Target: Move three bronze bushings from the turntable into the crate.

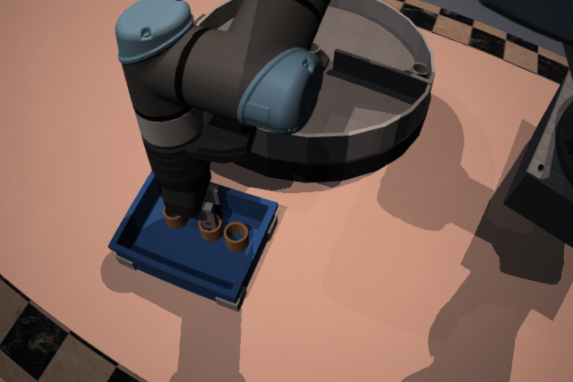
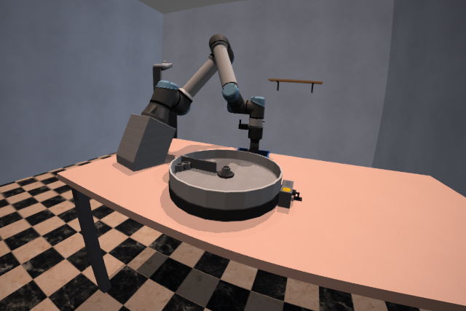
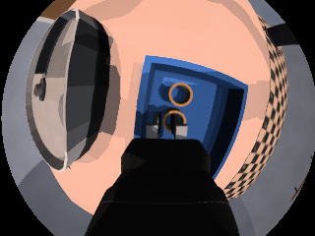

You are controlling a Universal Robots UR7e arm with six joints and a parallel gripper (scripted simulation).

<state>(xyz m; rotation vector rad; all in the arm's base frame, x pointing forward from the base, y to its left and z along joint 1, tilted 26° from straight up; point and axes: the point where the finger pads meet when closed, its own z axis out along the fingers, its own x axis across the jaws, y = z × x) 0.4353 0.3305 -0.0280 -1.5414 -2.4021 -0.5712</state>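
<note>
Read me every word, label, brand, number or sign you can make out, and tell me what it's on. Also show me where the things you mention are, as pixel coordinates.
There is no readable text in any view.
The yellow patch (image 2: 286, 189) on the small box beside the turntable (image 2: 226, 199) shows no legible marking.
The blue joint caps (image 1: 155, 14) (image 2: 258, 101) and the crate (image 1: 171, 271) (image 3: 197, 66) show no lettering either.

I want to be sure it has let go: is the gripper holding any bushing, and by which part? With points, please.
Nothing appears held: the gripper (image 1: 212, 215) (image 2: 254, 148) (image 3: 165, 118) stands open, fingers straddling the middle bronze bushing's (image 1: 211, 236) (image 3: 174, 112) wall.
</note>
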